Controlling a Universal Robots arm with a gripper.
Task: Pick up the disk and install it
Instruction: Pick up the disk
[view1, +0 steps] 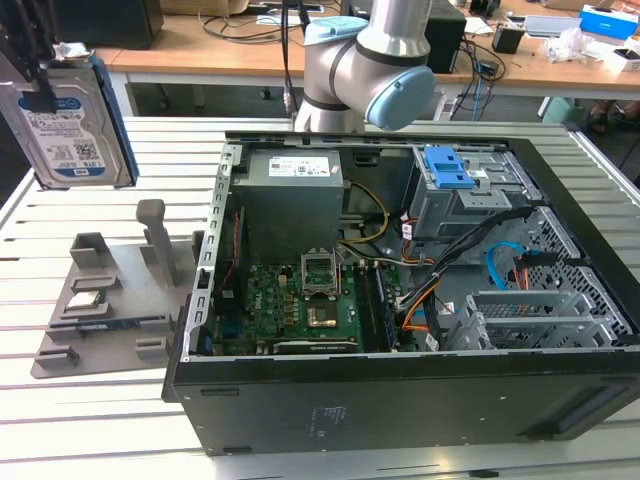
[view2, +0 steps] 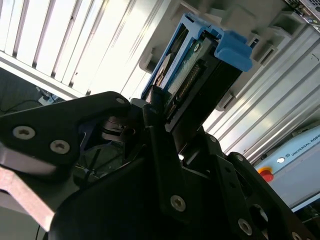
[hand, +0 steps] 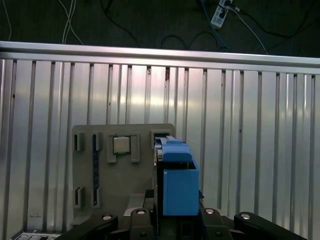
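Note:
The disk (view1: 68, 125), silver with a white-and-blue label and a bright blue frame, hangs upright in the air at the exterior view's far left, above the grey holder stand (view1: 115, 290). My gripper (view1: 42, 92) is shut on its upper edge from above. In the second wrist view the black fingers (view2: 155, 125) clamp the disk (view2: 197, 70) by its connector end. The first wrist view looks down past the blue frame (hand: 178, 182) onto the stand (hand: 122, 175) below.
An open computer case (view1: 400, 400) lies on the slatted metal table (view1: 120, 410). Inside it is a grey drive cage with a blue latch (view1: 452, 168), plus a motherboard and cables. A small silver processor chip (view1: 85, 298) sits on the stand. The arm's base (view1: 350, 60) stands behind the case.

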